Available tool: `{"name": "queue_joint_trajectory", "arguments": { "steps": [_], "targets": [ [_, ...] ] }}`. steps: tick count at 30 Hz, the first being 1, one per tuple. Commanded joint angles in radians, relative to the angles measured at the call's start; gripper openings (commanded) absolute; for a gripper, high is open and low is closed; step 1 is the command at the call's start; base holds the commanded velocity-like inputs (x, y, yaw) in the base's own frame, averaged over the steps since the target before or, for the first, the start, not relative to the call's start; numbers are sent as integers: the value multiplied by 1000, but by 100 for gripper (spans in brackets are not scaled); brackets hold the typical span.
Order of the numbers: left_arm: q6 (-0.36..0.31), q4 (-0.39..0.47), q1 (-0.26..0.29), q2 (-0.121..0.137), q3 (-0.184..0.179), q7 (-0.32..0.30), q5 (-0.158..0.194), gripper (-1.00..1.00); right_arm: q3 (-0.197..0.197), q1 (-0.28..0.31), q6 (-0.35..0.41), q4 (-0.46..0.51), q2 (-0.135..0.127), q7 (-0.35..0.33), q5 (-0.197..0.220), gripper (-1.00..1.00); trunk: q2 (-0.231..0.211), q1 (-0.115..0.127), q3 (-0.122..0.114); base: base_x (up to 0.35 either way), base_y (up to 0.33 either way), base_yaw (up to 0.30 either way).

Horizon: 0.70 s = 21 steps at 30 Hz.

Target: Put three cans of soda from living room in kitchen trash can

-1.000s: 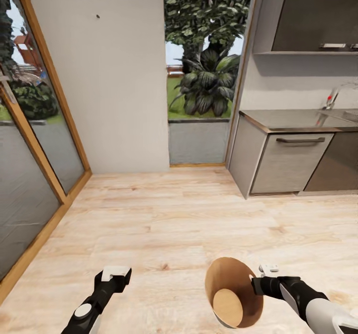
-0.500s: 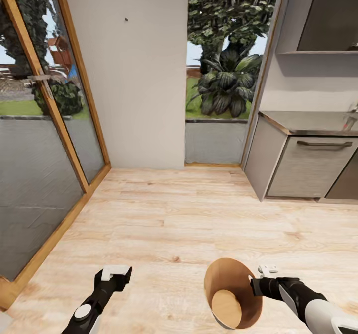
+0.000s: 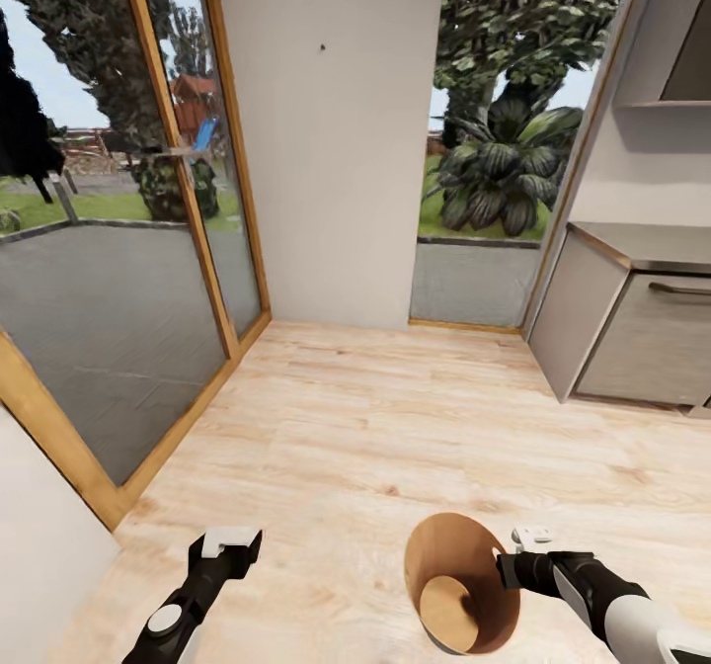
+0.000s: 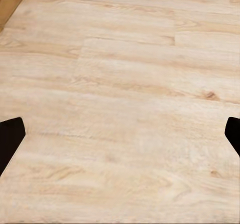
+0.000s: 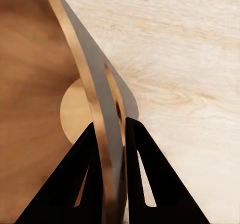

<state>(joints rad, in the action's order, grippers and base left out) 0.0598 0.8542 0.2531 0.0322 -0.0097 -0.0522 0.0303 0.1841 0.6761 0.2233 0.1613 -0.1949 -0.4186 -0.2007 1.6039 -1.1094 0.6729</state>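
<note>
Right tool (image 5: 110, 134) pinching tash can (image 3: 449, 555) rim

- One tash can (image 3: 462, 585), wood-coloured inside
- Two grippers: left gripper (image 3: 229, 542), right gripper (image 3: 512, 569)
- One grey cabinet (image 3: 632, 333)
- Two glass panels: (image 3: 99, 249), (image 3: 499, 160)

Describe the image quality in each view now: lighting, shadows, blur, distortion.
Head view: even, soft daylight, wide-angle lean in the door frame, faint shadow inside the tash can.
Left wrist view: flat, shadowless light on the wood floor, grain slightly soft, fingertips plain black.
Right wrist view: the can's rim is close and stretched, fingers black silhouettes.
</note>
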Motion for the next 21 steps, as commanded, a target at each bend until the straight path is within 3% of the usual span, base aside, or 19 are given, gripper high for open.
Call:
{"name": "queue_joint_trajectory", "arguments": {
  "steps": [1, 21],
  "targets": [
    [0, 0, 0, 0, 0, 0, 0, 100, 10, 0, 2, 1, 0, -9, 10, -100, 0, 0, 0, -300, 166, 252],
    [0, 2, 0, 1, 0, -1, 1, 100, 11, 0, 2, 0, 5, -1, 11, -100, 0, 0, 0, -283, 132, 246]
  ]
}}
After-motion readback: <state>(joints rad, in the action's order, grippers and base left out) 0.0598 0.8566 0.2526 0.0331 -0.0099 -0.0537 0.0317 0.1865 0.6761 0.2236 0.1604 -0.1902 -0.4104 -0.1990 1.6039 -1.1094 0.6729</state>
